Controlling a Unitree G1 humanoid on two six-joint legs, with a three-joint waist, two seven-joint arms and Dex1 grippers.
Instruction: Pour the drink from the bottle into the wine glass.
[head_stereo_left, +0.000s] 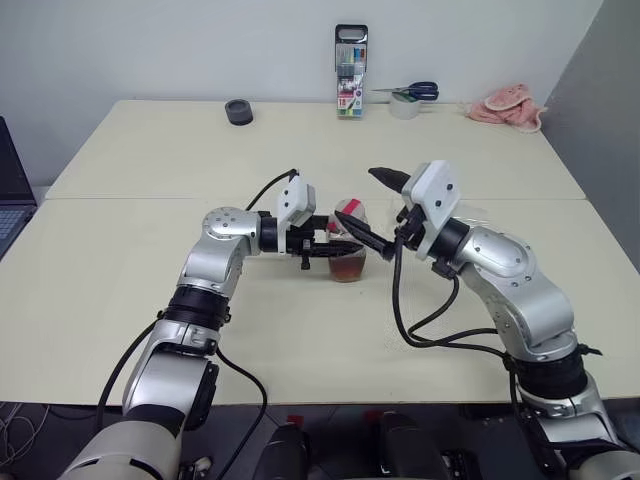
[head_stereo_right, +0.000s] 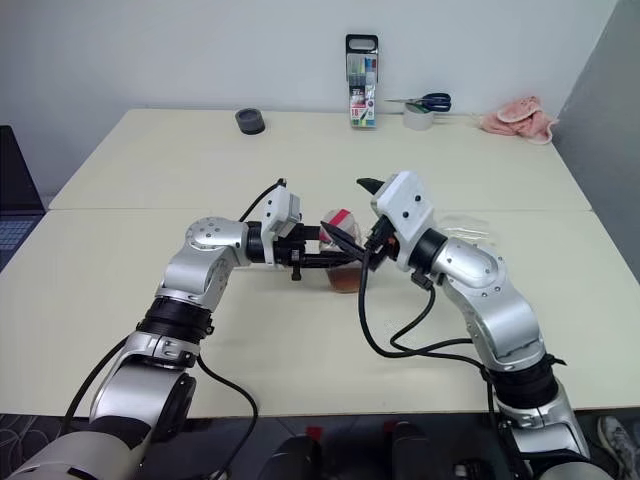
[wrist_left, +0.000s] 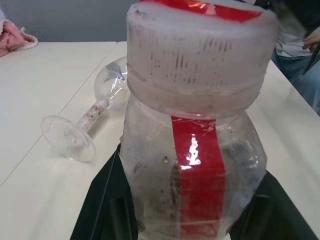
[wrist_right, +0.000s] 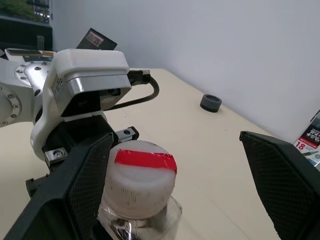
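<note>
Cream table (head_stereo_left: 120, 260), white wall behind

We see the bottle (wrist_left: 192, 165) held upright by the left gripper above the middle of the table, small and clear with squarish sides, a vertical red label strip down its front and a white ribbed cap (wrist_right: 141, 179) crossed by red tape, still on. The drink (head_stereo_left: 347, 268), reddish-brown, fills only its lower part. The wine glass (wrist_left: 85, 125) lies tipped on its side on the tabletop, empty, its round foot nearer the bottle than its bowl.
</note>
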